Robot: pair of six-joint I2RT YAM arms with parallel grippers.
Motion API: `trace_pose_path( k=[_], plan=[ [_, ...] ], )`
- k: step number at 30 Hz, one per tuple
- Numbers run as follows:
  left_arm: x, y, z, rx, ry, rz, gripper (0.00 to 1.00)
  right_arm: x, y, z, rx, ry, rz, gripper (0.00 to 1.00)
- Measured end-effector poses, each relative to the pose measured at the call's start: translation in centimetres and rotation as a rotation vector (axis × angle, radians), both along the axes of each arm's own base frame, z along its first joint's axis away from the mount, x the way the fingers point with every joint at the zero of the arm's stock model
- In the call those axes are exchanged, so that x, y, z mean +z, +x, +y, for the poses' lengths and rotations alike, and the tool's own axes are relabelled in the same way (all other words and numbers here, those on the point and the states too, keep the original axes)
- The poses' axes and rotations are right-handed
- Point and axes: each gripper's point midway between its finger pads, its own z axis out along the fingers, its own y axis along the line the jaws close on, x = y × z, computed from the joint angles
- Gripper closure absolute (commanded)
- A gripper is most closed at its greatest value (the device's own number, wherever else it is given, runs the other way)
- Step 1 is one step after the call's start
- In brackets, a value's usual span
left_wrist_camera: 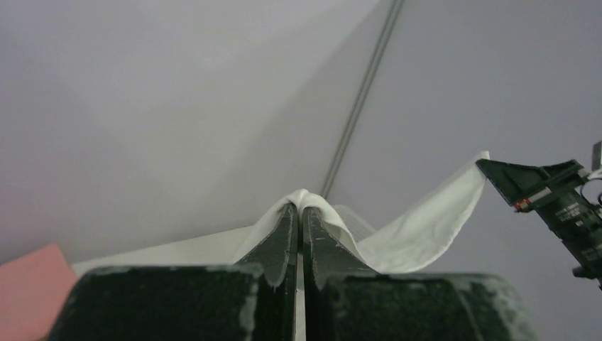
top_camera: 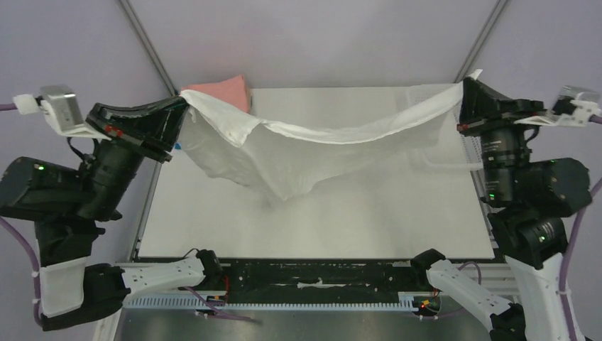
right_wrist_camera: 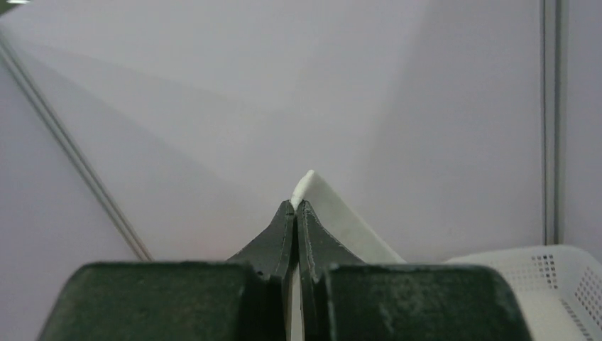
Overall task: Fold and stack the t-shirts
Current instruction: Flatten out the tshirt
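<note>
Shirts, two: white shirt (top_camera: 284, 160) pinched by left claw (top_camera: 184, 104), right claw (top_camera: 465, 89); pink shirt (top_camera: 223, 89).

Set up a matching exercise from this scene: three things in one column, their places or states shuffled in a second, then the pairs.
Things
1. white t-shirt
2. pink t-shirt
3. mesh basket

Places or states
A. lying at the far left corner of the table
B. by the table's right edge
C. hanging in the air, sagging between left gripper and right gripper, jaws shut on it

Pairs: 1-C, 2-A, 3-B
</note>
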Motion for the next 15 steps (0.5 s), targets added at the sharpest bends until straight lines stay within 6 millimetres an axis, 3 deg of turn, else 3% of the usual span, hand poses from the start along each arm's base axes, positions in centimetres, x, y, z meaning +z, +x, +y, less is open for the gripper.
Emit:
trace_pose_path(
  k=[3,5,9,12,15],
  plan=[
    [3.8,-2.8,-0.4,-0.141,0.015,-0.105,0.98,4.8,-3.9,-1.0,0.039,0.009,-0.112,1.00],
    [6.2,-5.2,-0.5,-0.244,0.018,-0.181,0.98,6.0,-5.2,-1.4,0.049,0.014,-0.148,1.00],
    [9.0,-8.0,0.0,-0.341,0.014,-0.277,0.98,8.8,-9.1,-2.5,0.075,0.021,-0.244,1.00],
    [10.5,-8.7,0.4,-0.345,0.011,-0.326,0.98,9.6,-10.6,-3.1,0.074,0.024,-0.278,1.00],
    [10.5,-7.2,0.3,-0.275,0.032,-0.319,0.98,9.4,-10.2,-3.5,0.047,0.018,-0.265,1.00]
  ],
)
